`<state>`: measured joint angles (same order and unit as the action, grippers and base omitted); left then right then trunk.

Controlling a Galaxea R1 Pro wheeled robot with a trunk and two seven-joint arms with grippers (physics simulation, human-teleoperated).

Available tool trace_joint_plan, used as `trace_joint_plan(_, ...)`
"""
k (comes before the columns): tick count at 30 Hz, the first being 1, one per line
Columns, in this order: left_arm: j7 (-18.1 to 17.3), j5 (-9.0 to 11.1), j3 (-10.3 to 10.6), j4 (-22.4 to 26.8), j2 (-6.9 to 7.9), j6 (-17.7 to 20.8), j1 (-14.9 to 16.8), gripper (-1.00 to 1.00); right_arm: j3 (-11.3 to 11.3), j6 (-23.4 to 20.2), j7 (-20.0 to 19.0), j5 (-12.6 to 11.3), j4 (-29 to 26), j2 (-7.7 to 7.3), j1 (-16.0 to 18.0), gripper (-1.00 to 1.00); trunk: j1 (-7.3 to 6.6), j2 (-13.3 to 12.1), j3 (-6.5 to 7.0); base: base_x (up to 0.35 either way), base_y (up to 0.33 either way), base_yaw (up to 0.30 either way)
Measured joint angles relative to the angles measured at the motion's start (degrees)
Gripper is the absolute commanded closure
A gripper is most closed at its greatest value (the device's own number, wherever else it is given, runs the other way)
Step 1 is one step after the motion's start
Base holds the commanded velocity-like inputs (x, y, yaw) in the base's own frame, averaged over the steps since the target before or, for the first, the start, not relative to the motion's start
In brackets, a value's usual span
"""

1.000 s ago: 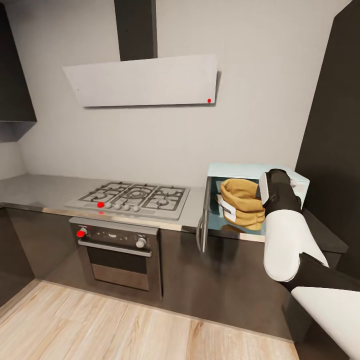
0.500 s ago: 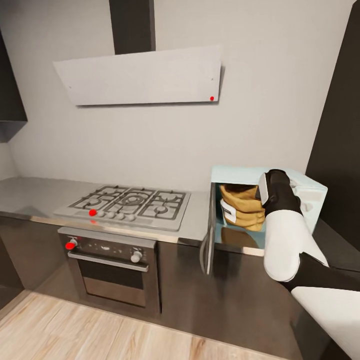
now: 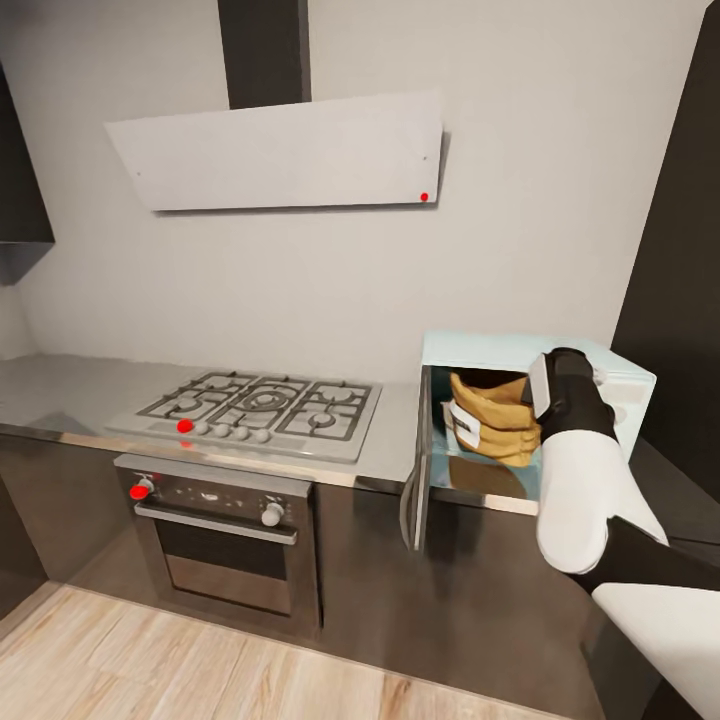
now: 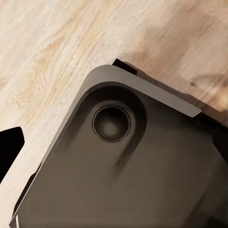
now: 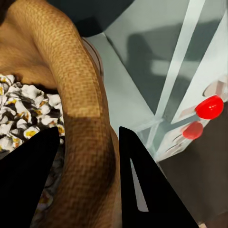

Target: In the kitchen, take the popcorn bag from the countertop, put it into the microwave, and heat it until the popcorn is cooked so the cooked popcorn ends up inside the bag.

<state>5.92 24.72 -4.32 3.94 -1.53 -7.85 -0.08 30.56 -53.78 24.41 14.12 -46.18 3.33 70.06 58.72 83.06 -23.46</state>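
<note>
Kitchen wall and grey countertop (image 3: 70, 385) span my head view, the gas hob (image 3: 262, 405) left of the mint microwave (image 3: 520, 352), whose door (image 3: 420, 470) hangs open toward the hob. Inside sits the popcorn bag (image 3: 495, 420), white popcorn (image 5: 21, 111) showing in its mouth. My right gripper (image 5: 88, 178) straddles the bag's rolled rim, fingers parted around it; whether they clamp I cannot tell. My left wrist camera sees a dark grey base (image 4: 123, 166) over wood floor (image 4: 52, 42).

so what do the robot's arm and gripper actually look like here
The right arm is a smooth, rounded white shell with black joint sections at the wrist and elbow. No cables or markings show on it. The right gripper has two flat, matte black fingers tapering to wedge-shaped tips.
</note>
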Motion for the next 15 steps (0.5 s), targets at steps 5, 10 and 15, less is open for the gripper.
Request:
trace_joint_plan(5,0.0,0.2,-0.1,0.0,-0.02,0.0,0.0,-1.0,0.0,0.0,0.0,0.0,-0.2,-0.04,-0.1,1.0,0.0,0.0,0.0,0.0,0.0,0.0)
trace_joint_plan(10,0.0,-0.1,0.0,0.0,0.02,0.0,0.0,-1.0,0.0,-0.4,-0.1,1.1,-0.8,-0.04,-0.1,1.0,-0.03,0.0,0.0,0.204,0.0,0.0)
trace_joint_plan(15,0.0,-0.1,0.0,0.0,-0.01,0.0,0.0,-1.0,0.0,-0.7,-0.2,2.2,-1.1,-0.04,-0.1,1.0,-0.03,0.0,0.0,0.319,0.0,0.0)
